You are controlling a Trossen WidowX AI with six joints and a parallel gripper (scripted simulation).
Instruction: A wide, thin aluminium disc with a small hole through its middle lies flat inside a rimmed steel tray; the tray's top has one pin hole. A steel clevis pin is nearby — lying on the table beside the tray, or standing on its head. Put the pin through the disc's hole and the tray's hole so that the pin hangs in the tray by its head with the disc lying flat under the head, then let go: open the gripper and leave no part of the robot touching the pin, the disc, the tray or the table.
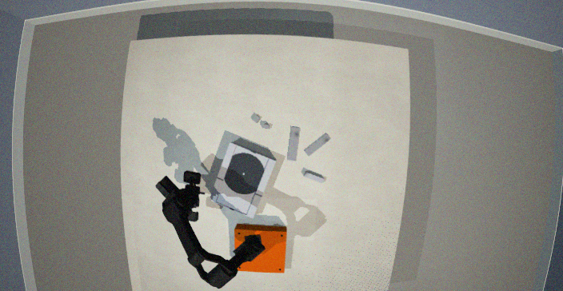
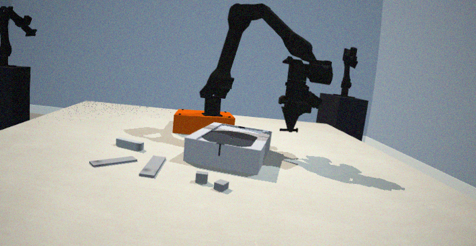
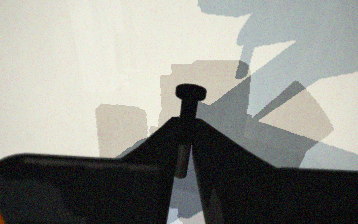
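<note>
While one disc lies in one tray, the end effector apparently grips one pin.While one tray (image 1: 245, 208) (image 2: 221, 161) holds one disc (image 1: 240, 180) (image 2: 231, 138), the end effector (image 1: 200, 193) (image 2: 290, 129) (image 3: 185, 125) apparently grips one pin (image 2: 284, 130) (image 3: 190, 95).

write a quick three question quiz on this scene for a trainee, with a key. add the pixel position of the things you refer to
1. True or false: the pincer (image 1: 203, 193) (image 2: 291, 130) (image 3: 185, 125) is shut on the pin (image 2: 284, 130) (image 3: 190, 93).
2. Where does the disc (image 1: 244, 182) (image 2: 230, 138) lie: (a) on the orange block (image 1: 276, 254) (image 2: 189, 124), (b) inside the tray (image 1: 261, 188) (image 2: 223, 162), (c) on the floor?
3. Fill in: in the exterior view, the pin lies roughly ____, not upright.

Key: 1 true; 2 b; 3 horizontal
</note>
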